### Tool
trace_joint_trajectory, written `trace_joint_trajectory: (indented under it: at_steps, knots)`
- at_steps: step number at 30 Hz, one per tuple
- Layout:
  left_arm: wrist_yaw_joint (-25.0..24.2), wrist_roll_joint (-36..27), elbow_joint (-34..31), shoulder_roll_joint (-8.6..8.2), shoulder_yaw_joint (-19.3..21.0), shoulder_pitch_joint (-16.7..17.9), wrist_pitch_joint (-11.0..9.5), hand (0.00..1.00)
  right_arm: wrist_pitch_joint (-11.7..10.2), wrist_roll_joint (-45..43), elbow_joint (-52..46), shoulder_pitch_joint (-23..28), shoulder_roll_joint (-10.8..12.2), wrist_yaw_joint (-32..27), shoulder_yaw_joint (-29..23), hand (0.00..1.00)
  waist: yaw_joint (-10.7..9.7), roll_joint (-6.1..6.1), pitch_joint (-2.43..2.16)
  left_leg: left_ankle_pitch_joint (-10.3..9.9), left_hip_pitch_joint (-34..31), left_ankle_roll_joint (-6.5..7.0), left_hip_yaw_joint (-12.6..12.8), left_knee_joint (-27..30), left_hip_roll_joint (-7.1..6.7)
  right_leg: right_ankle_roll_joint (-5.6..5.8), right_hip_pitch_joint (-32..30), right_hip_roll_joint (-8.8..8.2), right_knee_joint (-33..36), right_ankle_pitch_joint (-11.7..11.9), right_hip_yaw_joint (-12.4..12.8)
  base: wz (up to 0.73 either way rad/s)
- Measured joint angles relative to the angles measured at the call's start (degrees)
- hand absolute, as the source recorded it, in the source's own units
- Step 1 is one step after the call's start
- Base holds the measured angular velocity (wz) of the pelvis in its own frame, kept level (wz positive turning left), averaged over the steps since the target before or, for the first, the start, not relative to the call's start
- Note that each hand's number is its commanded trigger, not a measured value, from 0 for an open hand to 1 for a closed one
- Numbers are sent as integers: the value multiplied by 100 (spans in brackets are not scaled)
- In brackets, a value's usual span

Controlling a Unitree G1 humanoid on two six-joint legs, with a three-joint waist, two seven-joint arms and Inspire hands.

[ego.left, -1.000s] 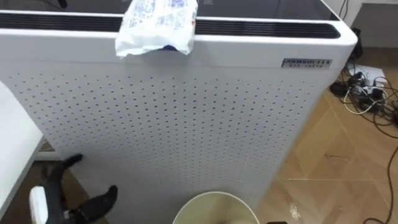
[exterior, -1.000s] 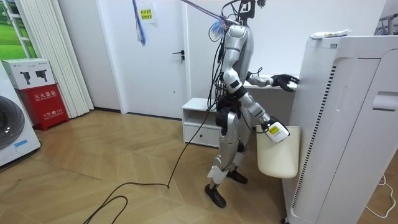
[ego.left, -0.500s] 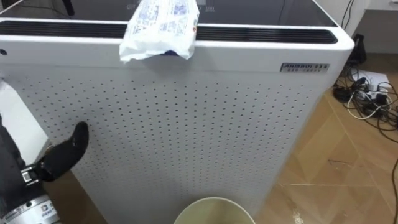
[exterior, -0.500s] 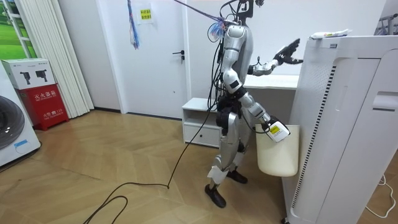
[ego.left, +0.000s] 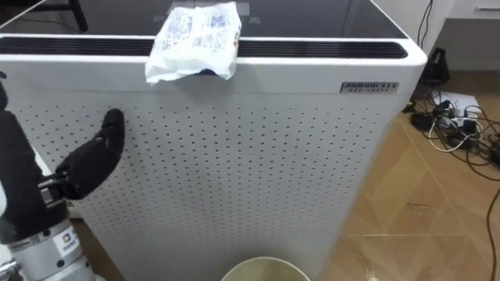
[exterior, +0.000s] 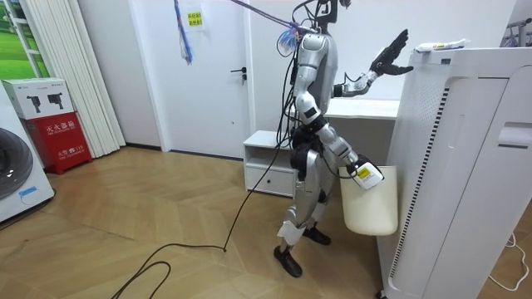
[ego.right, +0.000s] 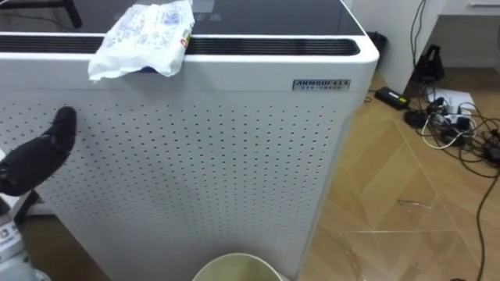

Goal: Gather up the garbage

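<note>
- The bin point(ego.left: 262, 270), below and right of the left hand's point(ego.left: 86, 168) fingers point(ego.left: 112, 129), is cut by the bottom edge; we see just its rim
- In the right eye view the left edge cuts off that hand's fingers
- The wrapper point(ego.left: 194, 40), up and right of the fingertips, carries print too blurred for us to read
- In the room view the right hand point(exterior: 362, 171) is holding the bin

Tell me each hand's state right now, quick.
Left hand: open, holding nothing.
Right hand: nearly closed, holding the cream bin.
</note>
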Motion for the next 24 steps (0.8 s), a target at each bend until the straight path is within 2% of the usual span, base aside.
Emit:
trace_joint_trajectory:
  at_steps: [4,8,12,16,24]
  knots:
    - [-190,219,1,150,-230,-2,0,0,-19,1,0,-3,-13,153,0,100,-17,37,17,0,95,0,52,-61,4,0,47,-10,-9,1,73,-6]
    - [-317,223,1,158,-343,-2,1,0,-35,1,-2,-3,-55,215,-1,100,-30,128,33,2,133,3,97,-87,6,1,51,-20,-3,1,132,-7]
    - [-463,225,3,160,-410,-2,2,0,-35,-70,-1,-29,-59,265,-11,100,-161,170,28,3,145,5,96,-83,9,1,60,-19,1,1,127,0]
    - [-684,238,41,161,-450,-2,3,0,-35,-152,-2,-34,-81,353,-63,100,-296,223,44,6,141,10,88,-79,5,8,69,-19,4,5,123,0]
    - [-765,335,232,168,-597,-2,-32,0,-35,-292,-4,-41,-130,359,-242,100,-350,348,69,12,150,13,96,-113,3,9,52,-29,6,5,137,0]
